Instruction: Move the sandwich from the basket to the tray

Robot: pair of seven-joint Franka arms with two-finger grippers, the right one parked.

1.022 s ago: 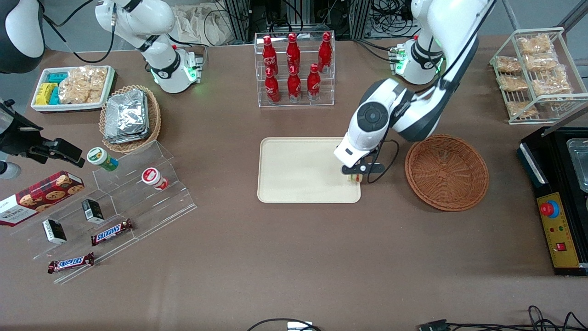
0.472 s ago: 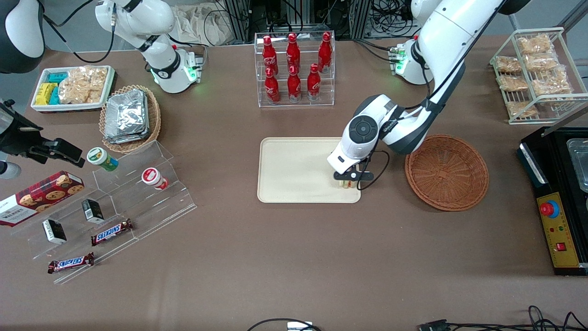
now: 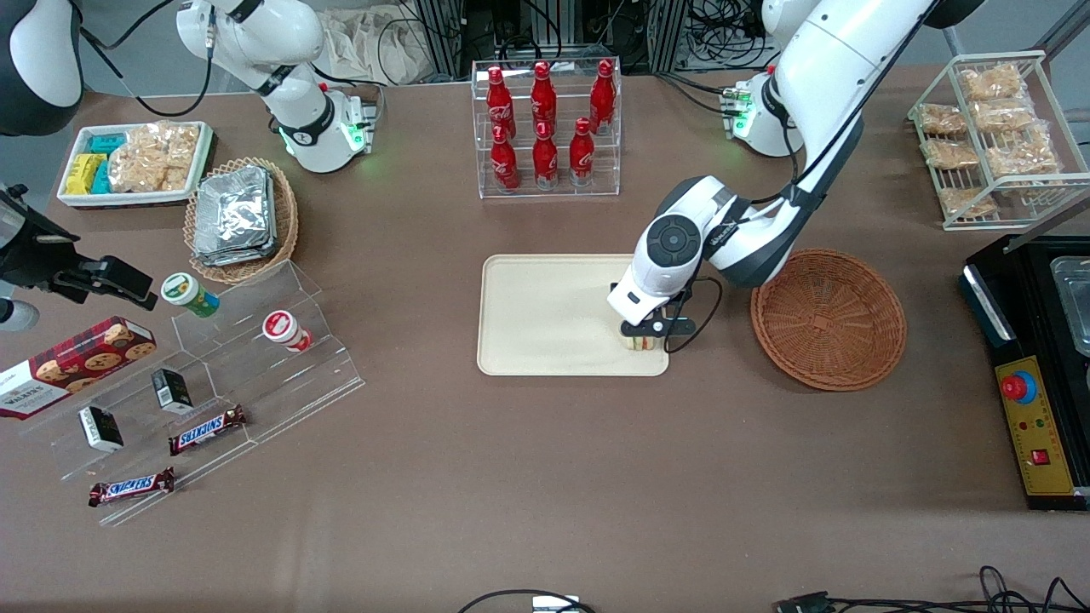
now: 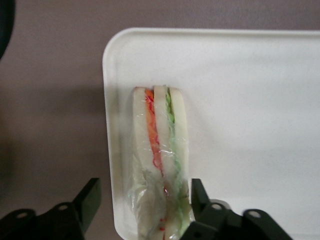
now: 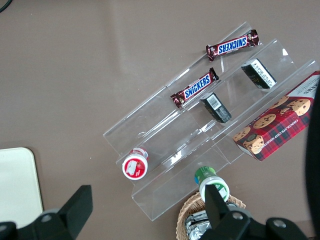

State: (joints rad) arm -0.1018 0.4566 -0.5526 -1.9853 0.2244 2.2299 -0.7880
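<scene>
The sandwich (image 4: 160,165) lies by the tray (image 4: 250,100) edge. The gripper (image 4: 145,200) now has wide jaws, letting go.

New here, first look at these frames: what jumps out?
The working arm's claw hangs open just above the sandwich, which lies on the tray in the corner nearest the front camera and the basket. That reddish-brown basket beside the tray holds nothing visible. Farther from the camera than the tray, a clear rack of red bottles stands out by colour.
</scene>
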